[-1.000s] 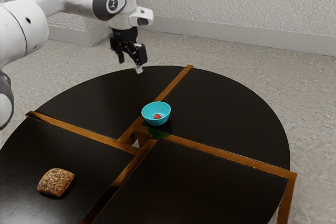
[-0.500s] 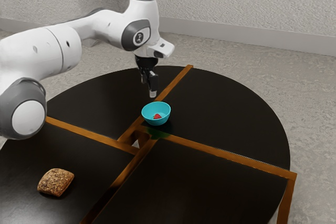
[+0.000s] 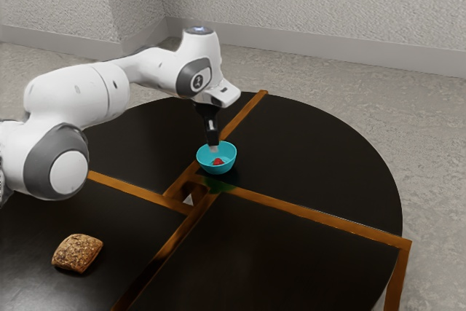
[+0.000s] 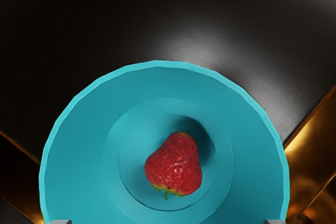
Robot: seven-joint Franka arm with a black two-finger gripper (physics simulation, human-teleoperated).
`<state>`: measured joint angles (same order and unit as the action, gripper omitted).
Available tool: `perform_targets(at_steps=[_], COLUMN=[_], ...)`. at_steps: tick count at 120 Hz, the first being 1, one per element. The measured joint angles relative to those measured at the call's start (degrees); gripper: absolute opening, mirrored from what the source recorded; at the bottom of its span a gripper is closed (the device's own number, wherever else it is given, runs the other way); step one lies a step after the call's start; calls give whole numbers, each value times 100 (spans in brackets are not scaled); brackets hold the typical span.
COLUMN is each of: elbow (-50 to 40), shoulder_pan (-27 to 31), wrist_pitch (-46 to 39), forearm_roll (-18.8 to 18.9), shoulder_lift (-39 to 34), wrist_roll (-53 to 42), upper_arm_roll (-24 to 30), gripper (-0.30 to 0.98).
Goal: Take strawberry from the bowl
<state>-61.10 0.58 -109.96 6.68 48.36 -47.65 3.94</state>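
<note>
Glossy strawberry (image 4: 176,167), smooth plastic-looking bowl (image 4: 79,145), glossy black tabletop (image 3: 313,151) with shiny brown strips (image 3: 313,215), rough-crusted bread (image 3: 76,253)

One red strawberry (image 4: 176,167) lies on its side inside the upright turquoise bowl (image 4: 73,150).

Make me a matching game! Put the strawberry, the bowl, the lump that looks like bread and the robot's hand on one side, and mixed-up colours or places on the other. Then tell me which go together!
Things:
1. Strawberry
2. Bowl
3. Bread-like lump
4. Hand

Colours or places:
A. Brown, lying on the table away from the bowl
B. Black, pointing down at the bowl
C. Red, lying inside the bowl
D. Turquoise, with a round rim

Right pairs: 1-C, 2-D, 3-A, 4-B
</note>
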Motion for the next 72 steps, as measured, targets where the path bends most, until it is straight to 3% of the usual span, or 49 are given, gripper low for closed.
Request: perform_targets(at_steps=[30,72], elbow=[325,117], shoulder_pan=[134,214], wrist_pitch=[-282,-417], forearm_roll=[0,1], shoulder_lift=[542,597], wrist_roll=[-576,-1090], upper_arm_roll=[220,311], gripper=[43,35])
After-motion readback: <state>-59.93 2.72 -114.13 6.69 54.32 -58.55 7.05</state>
